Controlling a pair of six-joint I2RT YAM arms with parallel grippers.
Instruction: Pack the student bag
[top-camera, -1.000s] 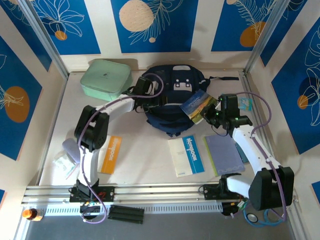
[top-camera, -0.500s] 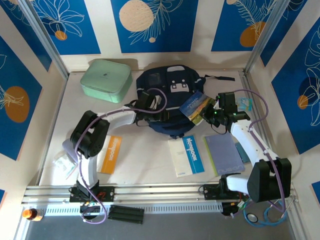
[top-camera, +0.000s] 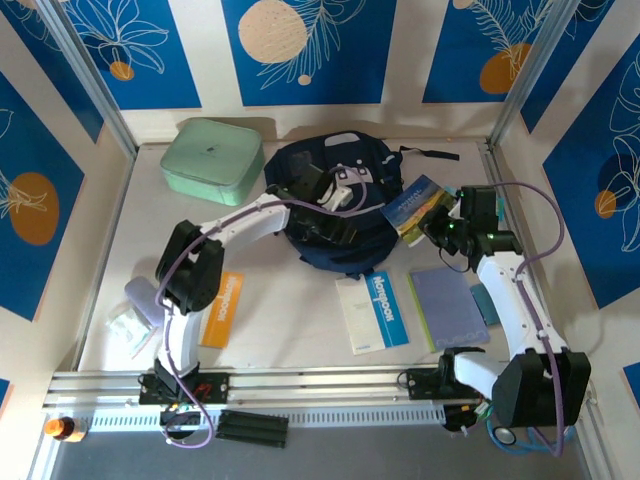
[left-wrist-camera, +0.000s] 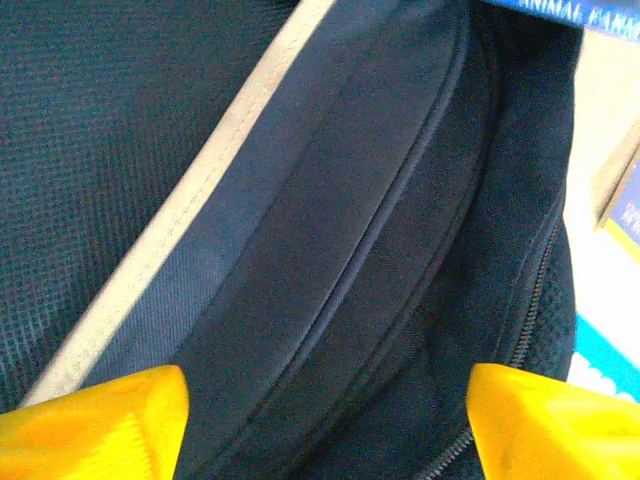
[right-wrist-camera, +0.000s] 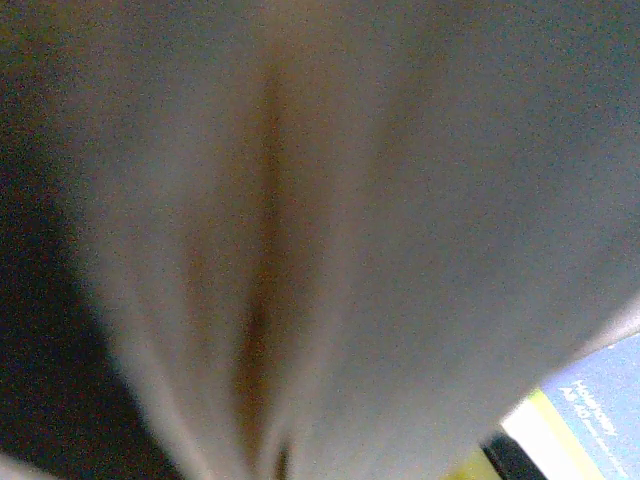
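packing step in hand: getting a book into the student bag (top-camera: 300, 160), which lies at the back-middle of the table (top-camera: 290, 320), just right of the mint-green case (top-camera: 212, 158). it isn't in yet.

left gripper (top-camera: 338, 228) is over the near part of the bag. on the left wrist cam its yellow fingertips (left-wrist-camera: 100, 420) stand wide apart w/ dark bag fabric (left-wrist-camera: 330, 250) and a zip line running between them. nothing is pinched that i can see. looks to me like it's there to hold the mouth open, but i can't tell if the opening is actually spread.

right gripper (top-camera: 447, 228) is clamped narrow on the book (top-camera: 418, 200), the one w/ the landscape cover. it's held tilted just beside the bag's right edge, close but not over the opening. right wrist cam is a pale blur, too close to read, prob. the book's pages.

next move, my call: left needs a bite on the upper lip of the zip opening and a lift, so there's a gap. then right brings the book across, spine or edge first, and slides it in before letting go. risk is the corner catching on the fabric.

waiting on the table near the arms: a white-and-blue booklet (top-camera: 372, 310), a lilac notebook (top-camera: 448, 307), an orange booklet (top-camera: 222, 308).
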